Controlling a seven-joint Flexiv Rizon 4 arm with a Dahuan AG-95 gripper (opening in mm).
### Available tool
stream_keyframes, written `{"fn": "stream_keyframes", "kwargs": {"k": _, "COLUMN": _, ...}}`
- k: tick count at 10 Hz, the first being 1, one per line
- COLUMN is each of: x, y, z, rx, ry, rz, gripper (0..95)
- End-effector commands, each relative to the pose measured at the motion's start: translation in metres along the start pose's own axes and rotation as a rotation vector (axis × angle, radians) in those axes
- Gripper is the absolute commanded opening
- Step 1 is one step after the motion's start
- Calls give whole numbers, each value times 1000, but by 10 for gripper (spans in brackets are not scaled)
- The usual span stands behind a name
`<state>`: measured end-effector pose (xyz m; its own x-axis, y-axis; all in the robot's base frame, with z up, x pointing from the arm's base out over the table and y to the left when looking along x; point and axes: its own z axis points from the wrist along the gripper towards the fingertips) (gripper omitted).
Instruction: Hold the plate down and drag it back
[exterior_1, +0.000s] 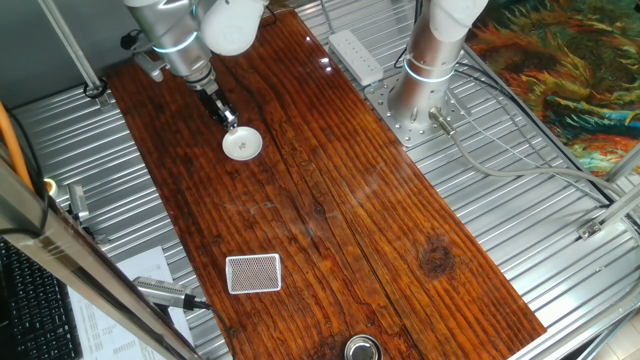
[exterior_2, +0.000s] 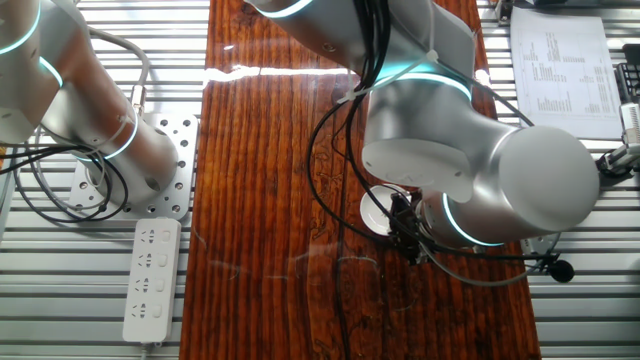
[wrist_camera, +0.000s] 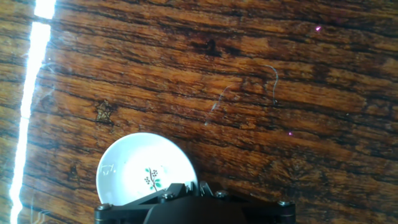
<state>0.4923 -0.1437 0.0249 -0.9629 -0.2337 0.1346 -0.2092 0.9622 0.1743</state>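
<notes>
The small round white plate (exterior_1: 242, 145) lies on the wooden table near its far left part. In the hand view the plate (wrist_camera: 140, 169) has a small green sprig mark at its centre and lies at the lower left. My gripper (exterior_1: 229, 119) is shut, its two fingers together, with the tips down at the plate's far rim. Whether the tips touch the rim or the wood just beside it is not clear. In the other fixed view the plate (exterior_2: 376, 209) is partly hidden under my arm, and the gripper (exterior_2: 405, 228) is beside it.
A white card with a grid pattern (exterior_1: 253, 273) lies near the front of the table. A shiny metal cup (exterior_1: 362, 349) stands at the front edge. A second arm's base (exterior_1: 425, 80) and a white power strip (exterior_1: 357, 55) stand to the right of the board.
</notes>
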Motion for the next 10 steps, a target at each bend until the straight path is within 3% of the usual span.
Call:
{"fn": "stream_keyframes", "kwargs": {"k": 1, "x": 0, "y": 0, "z": 0, "rx": 1, "ry": -2, "rz": -3, "gripper": 0}}
{"fn": "stream_keyframes", "kwargs": {"k": 10, "x": 2, "y": -2, "z": 0, "rx": 2, "ry": -8, "rz": -10, "gripper": 0}}
